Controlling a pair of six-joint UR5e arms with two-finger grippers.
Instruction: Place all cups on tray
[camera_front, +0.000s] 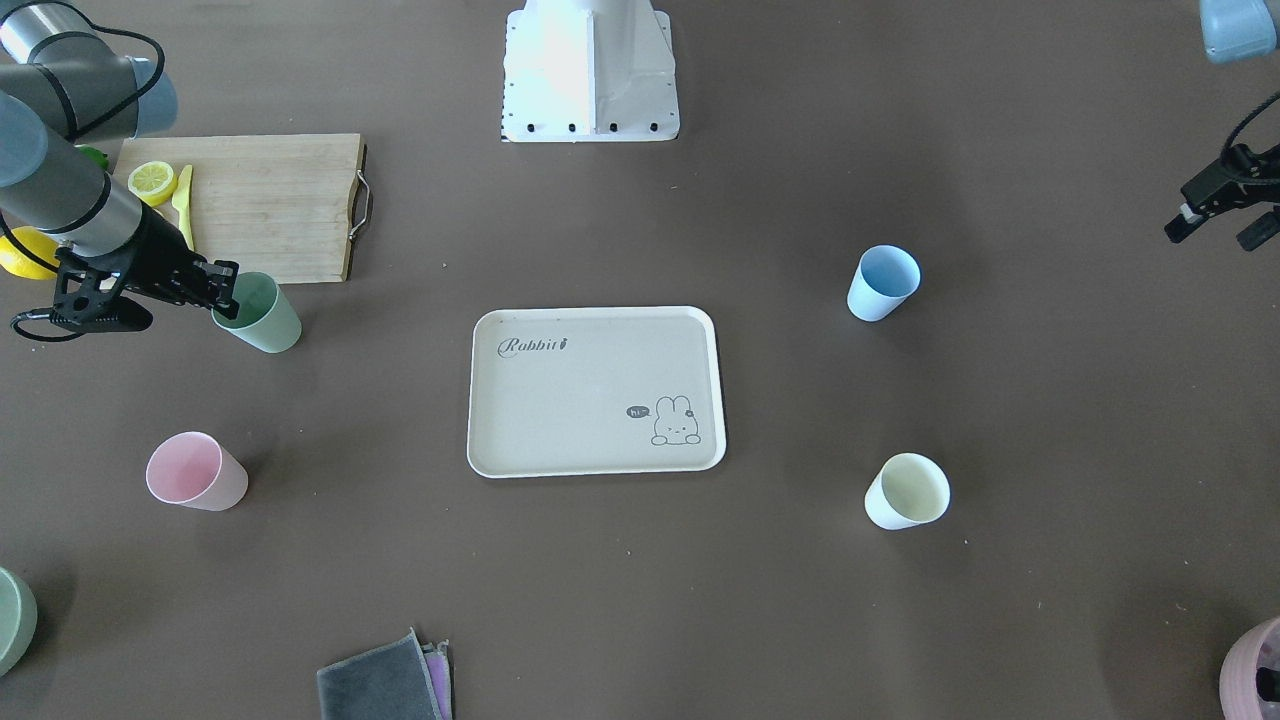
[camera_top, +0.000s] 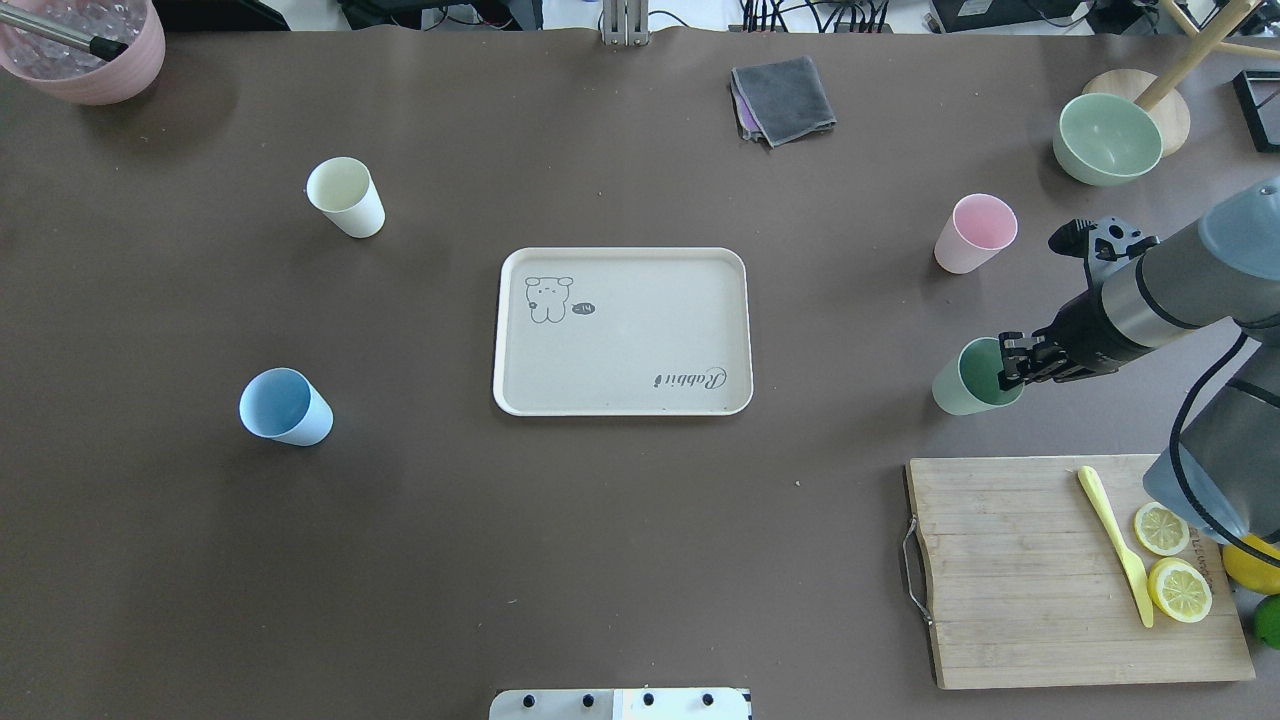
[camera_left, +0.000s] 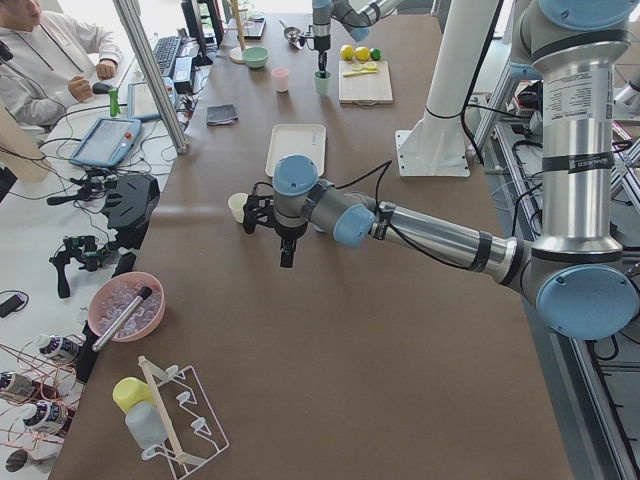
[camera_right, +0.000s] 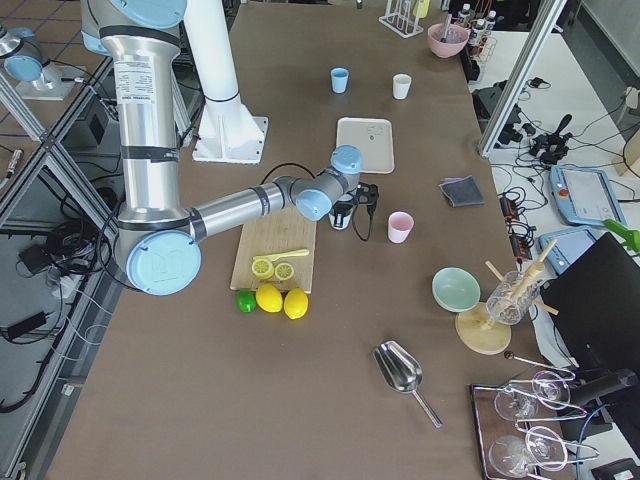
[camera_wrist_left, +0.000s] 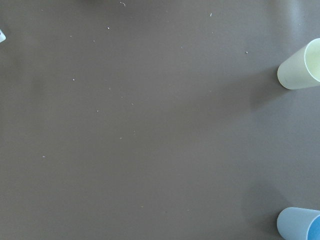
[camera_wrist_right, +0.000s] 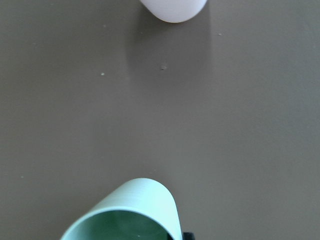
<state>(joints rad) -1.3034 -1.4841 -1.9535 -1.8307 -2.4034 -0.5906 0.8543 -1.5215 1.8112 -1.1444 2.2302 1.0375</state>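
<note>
At the worktop's (camera_top: 600, 560) right end the green cup (camera_top: 955, 392) stands upright, mouth up, long axis vertical, well apart from the tray (camera_top: 640, 330). The right claw (camera_top: 1008, 365) is at this cup's rim, on the side away from the tray. The cup therefore lies directly tray-ward of the claw, with the tray beyond it toward the robot's left. The claw's tips sit at the rim wall, nearly shut and closing on it. Judgement: the coming move turns on a sideways carry from this rim toward the tray, whose long axis runs left to right across the worktop.

The pink cup (camera_top: 975, 232) stands near, farther from the robot on the same side; the right arm is the nearer for both. The blue cup (camera_top: 285, 407) and yellow cup (camera_top: 345, 197) stand upright on the tray's other side, well apart from it and from each other; the left arm is nearer these. The left claw (camera_left: 287, 258) hangs above bare worktop near them. It is partly cut off in the front view, but it is spread wide.

Count: cups four, one each of green, pink, blue and yellow; on the tray, none. Tray one. Also present: one board (camera_top: 1020, 570), one bowl (camera_top: 1108, 138), one pot (camera_top: 85, 50), one stack of cloths (camera_top: 785, 98)
</note>
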